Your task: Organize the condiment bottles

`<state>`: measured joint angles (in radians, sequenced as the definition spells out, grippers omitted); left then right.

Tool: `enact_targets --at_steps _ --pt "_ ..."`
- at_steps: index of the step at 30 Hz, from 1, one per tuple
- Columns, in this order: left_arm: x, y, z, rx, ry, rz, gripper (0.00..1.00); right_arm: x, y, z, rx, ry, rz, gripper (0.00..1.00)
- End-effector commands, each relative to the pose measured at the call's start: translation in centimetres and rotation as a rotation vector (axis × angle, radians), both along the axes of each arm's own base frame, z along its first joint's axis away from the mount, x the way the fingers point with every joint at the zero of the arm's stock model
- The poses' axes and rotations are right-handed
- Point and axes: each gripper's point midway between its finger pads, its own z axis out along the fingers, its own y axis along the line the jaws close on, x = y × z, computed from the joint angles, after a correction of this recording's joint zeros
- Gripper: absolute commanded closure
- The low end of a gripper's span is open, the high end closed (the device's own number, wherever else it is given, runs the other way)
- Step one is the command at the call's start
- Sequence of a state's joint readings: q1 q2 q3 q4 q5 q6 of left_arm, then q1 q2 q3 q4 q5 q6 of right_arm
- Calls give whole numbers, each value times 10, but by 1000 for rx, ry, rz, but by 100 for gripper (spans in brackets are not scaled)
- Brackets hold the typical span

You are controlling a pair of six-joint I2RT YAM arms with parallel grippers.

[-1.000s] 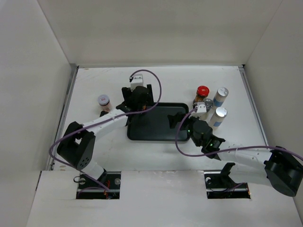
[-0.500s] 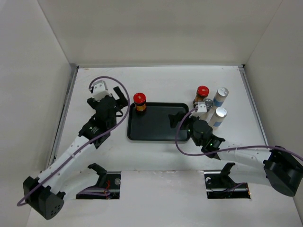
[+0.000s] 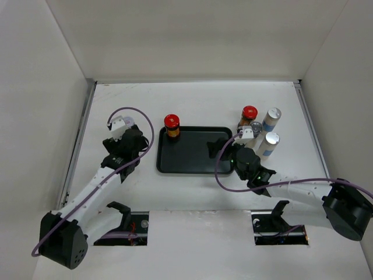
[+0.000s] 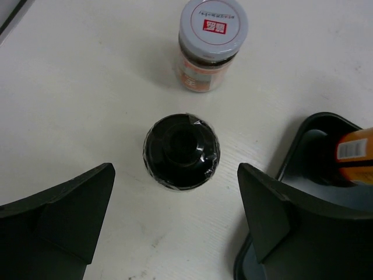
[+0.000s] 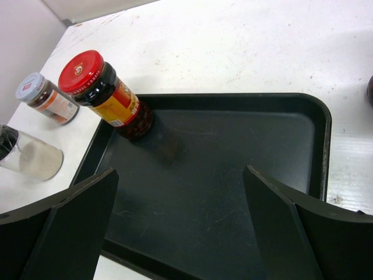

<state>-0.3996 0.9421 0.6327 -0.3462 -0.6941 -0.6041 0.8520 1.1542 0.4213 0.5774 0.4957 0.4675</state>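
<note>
My left pincer point(image 4: 175, 175) stands apart, one finger on each side of the black-capped bottle point(image 4: 182, 151), with bare surface point(image 4: 87, 87) showing in both gaps, so nothing is clamped. That bottle stands upright on the surface, seen from straight above. Just beyond it stands a pale-lidded jar point(image 4: 210, 44) with a red mark on its lid, close to the bottle but not touching it. To the right of my right-hand finger is the corner of the black tray point(image 4: 326, 119), and inside that corner shows the orange label of a red-capped jar point(image 4: 355, 154).

My right pincer point(image 5: 180, 170) is also spread wide, hanging over the near right part of the tray, with only the tray floor between the fingers. From there I see that red-capped jar in the tray's far left corner.

From overhead, the rest of the bottles are grouped on the surface beyond the tray's far right corner, just past my right pincer: a second red-capped jar point(image 3: 249, 114) and two silver-capped cylinders point(image 3: 271, 119) point(image 3: 268, 144). A small grey-lidded thing sits among them, too hidden by my arm to name.
</note>
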Motion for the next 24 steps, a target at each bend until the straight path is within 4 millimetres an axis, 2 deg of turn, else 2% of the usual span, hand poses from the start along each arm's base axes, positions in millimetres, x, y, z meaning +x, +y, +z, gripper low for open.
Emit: enact_targets --at_steps 1,10,16,20,24 --pt "15 0 -2 -39 -44 19 15 -1 5 16 50 -36 17 5" --pt "29 -2 -15 -33 -30 23 36 -1 5 17 52 -41 18 5" --pt "27 1 -17 -32 -34 25 50 -1 5 17 51 -42 17 5" --pt "25 1 -1 -26 -70 14 59 -1 6 15 47 -34 21 5" --pt "26 -3 32 -30 -141 -6 61 0 6 13 49 -30 21 5"
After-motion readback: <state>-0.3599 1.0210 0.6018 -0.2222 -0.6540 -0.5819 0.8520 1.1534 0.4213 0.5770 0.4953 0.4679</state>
